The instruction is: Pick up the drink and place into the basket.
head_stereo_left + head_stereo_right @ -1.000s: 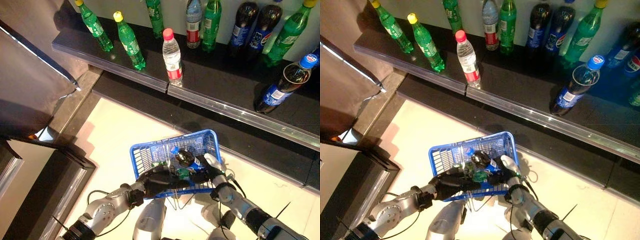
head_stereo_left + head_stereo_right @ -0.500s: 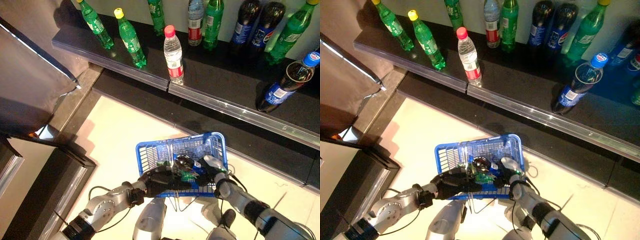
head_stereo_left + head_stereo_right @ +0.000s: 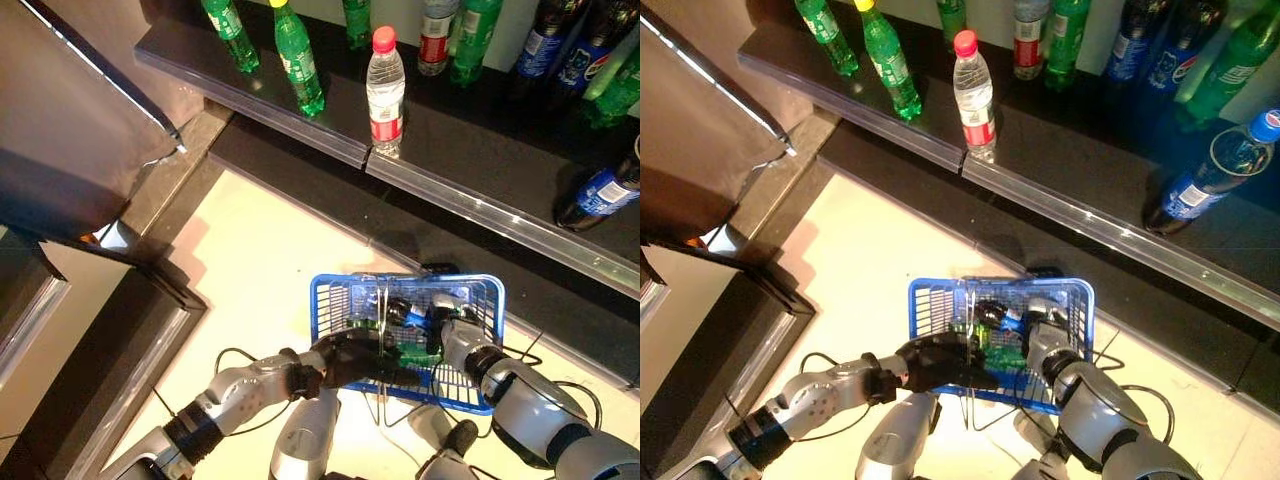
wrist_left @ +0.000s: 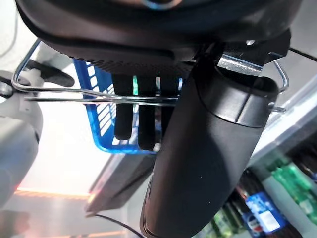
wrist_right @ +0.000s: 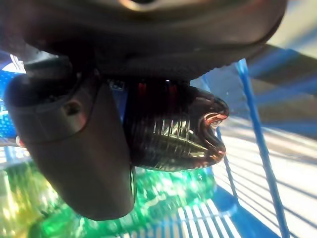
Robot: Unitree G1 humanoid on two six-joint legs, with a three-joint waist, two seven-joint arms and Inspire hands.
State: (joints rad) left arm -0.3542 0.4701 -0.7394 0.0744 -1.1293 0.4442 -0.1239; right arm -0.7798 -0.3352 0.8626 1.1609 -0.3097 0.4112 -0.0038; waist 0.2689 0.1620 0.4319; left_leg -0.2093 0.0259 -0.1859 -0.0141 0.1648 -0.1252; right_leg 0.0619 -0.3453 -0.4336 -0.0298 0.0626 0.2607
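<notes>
1. Pale floor (image 3: 260,250) lies below a dark shelf (image 3: 480,170) lined with bottles.
2. Dark cola bottle (image 5: 173,134) lies inside the blue basket (image 3: 330,300), on a green bottle (image 5: 168,193).
3. Right hand (image 3: 462,335), reaching into the basket, has fingers and thumb wrapped round the cola bottle.
4. Left hand (image 3: 350,360) is curled round the basket's wire handle (image 4: 99,94).
5. One red-capped water bottle (image 3: 385,90) stands at the shelf's edge.

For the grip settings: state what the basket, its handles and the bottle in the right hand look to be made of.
Basket: blue moulded plastic by its look, with an open slotted grid in its walls.
Handles: thin bare metal wire, silvery and glinting, held in the left hand.
Bottle: clear, glossy plastic with a ribbed base over dark drink, gripped by the right hand.
</notes>
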